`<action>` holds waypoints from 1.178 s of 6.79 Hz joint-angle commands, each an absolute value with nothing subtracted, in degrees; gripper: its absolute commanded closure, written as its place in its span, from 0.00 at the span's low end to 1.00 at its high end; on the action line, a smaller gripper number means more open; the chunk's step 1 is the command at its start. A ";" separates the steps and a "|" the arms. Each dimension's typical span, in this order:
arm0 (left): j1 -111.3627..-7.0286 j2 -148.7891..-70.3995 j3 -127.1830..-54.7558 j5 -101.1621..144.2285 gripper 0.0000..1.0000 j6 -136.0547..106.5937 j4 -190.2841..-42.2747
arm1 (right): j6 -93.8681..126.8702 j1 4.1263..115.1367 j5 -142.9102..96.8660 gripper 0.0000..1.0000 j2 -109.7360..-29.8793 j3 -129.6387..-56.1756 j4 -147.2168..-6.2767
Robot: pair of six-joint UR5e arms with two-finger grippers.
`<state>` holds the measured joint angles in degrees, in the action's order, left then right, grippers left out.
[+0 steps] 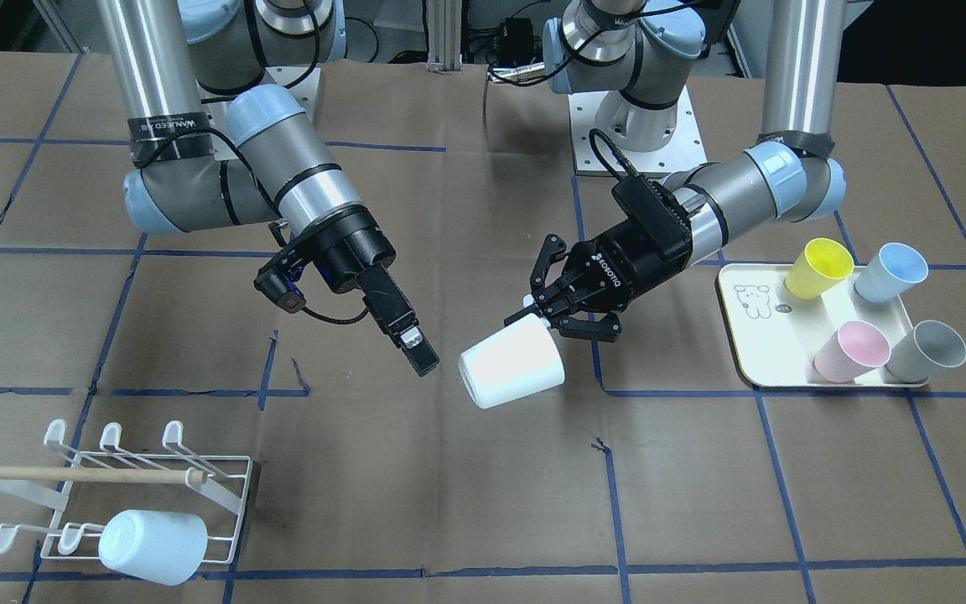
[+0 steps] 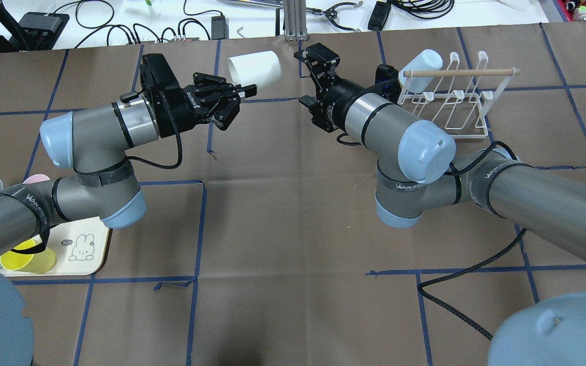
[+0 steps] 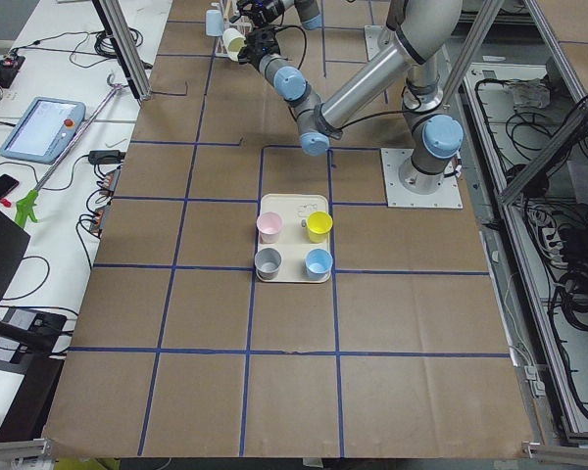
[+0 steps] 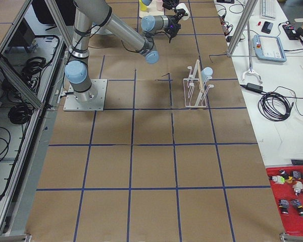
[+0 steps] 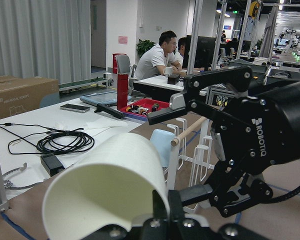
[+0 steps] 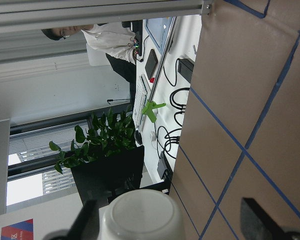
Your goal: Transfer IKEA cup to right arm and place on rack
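Observation:
The white IKEA cup (image 1: 510, 365) hangs on its side above mid-table, and my left gripper (image 1: 536, 316) is shut on its rim. Overhead, the cup (image 2: 255, 71) points its base at my right gripper (image 2: 301, 77), a small gap away. My right gripper (image 1: 418, 354) is open. Its wrist view shows the cup's base (image 6: 142, 215) ahead, between the two spread fingers (image 6: 87, 217). The left wrist view shows the cup (image 5: 105, 190) up close, with the right gripper (image 5: 177, 150) open beyond it. The white wire rack (image 1: 223, 470) stands on the table near the right arm.
A pale cup (image 1: 152, 545) hangs on the rack's front pegs, under the wooden dowel (image 1: 80, 474). A cream tray (image 1: 764, 340) by the left arm holds yellow (image 1: 818, 268), blue (image 1: 890, 273), pink (image 1: 852, 351) and grey (image 1: 926, 351) cups. People sit at desks beyond the table.

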<state>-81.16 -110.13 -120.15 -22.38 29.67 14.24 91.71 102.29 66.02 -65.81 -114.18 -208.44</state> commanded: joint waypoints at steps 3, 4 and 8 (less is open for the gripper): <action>-81.12 -110.04 -120.15 -22.32 0.92 29.53 14.24 | 91.85 103.80 66.71 0.00 -65.65 -111.54 -208.13; -81.12 -110.04 -120.15 -22.32 0.92 29.53 14.24 | 91.85 104.49 66.62 0.00 -65.65 -111.36 -207.08; -81.21 -110.04 -120.15 -22.41 0.91 29.53 14.24 | 91.85 105.55 66.88 0.00 -64.26 -109.52 -206.63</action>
